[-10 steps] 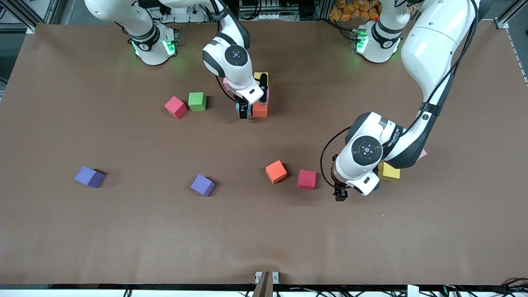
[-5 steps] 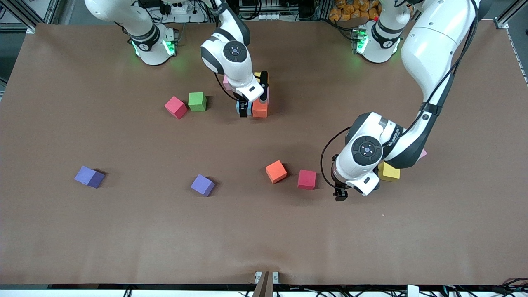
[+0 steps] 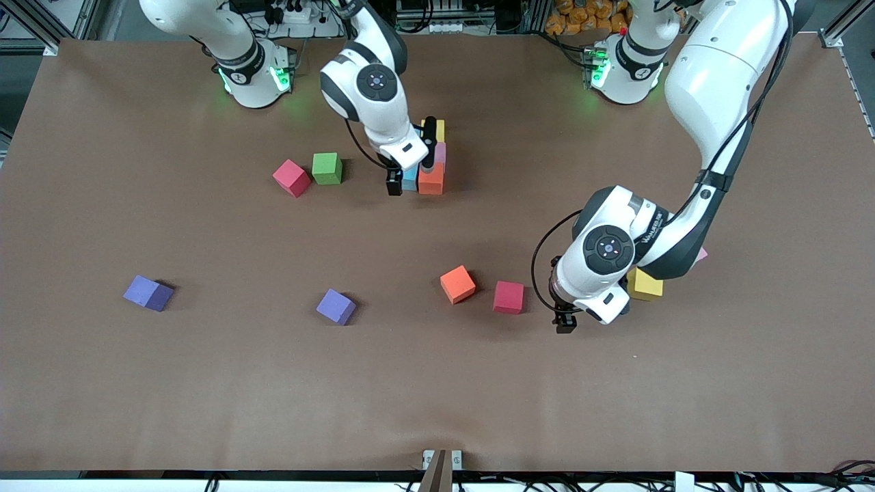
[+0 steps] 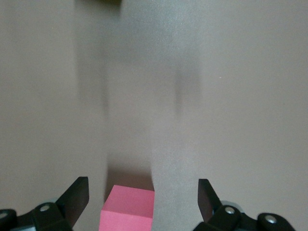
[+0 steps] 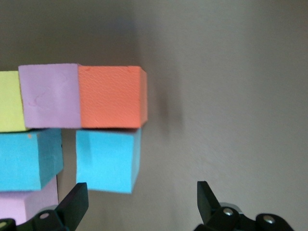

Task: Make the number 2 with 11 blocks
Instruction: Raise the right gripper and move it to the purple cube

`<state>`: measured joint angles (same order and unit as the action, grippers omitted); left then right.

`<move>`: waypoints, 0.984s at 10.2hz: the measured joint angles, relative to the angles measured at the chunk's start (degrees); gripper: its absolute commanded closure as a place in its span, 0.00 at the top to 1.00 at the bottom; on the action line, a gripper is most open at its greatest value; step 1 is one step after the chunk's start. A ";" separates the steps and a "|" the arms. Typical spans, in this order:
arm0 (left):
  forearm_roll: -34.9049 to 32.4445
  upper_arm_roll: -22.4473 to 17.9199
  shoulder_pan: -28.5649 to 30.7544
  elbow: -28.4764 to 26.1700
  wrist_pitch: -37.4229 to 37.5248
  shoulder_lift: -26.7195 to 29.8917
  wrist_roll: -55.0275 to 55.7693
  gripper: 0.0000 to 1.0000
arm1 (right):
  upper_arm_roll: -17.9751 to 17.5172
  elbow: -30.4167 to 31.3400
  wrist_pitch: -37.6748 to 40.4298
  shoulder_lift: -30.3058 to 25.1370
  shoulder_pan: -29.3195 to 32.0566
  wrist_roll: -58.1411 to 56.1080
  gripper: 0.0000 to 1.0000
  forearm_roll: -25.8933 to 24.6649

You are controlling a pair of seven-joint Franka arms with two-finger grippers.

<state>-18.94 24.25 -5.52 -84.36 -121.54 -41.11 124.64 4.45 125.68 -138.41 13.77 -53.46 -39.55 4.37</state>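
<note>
Only six matte cubes (image 5: 110,96) are joined into the number 2 (image 3: 429,164); the rest lie scattered. Right gripper (image 3: 410,167) above it and left gripper (image 3: 564,321) are spread open, empty.

Green cube (image 3: 327,168) on brown table (image 3: 205,383) — upright, toward the right arm's end

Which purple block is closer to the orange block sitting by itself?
The purple block toward the middle of the table; the other purple block lies toward the right arm's end.
</note>
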 measured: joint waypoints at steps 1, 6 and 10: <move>0.00 -0.03 0.02 0.00 0.00 0.02 -0.53 1.00 | 0.03 -0.03 0.82 -1.25 1.68 0.28 1.00 0.09; -1.91 -0.16 0.49 0.09 1.67 0.94 -8.85 1.00 | 0.38 -3.85 1.02 -2.56 15.94 5.57 1.00 0.22; -2.10 -0.21 1.15 0.22 5.03 3.52 -23.50 1.00 | 0.44 -16.09 0.94 6.77 24.51 5.84 1.00 0.22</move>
<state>-21.04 24.04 -4.36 -84.14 -116.51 -37.59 101.14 4.89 109.59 -137.46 20.54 -28.95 -33.71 4.60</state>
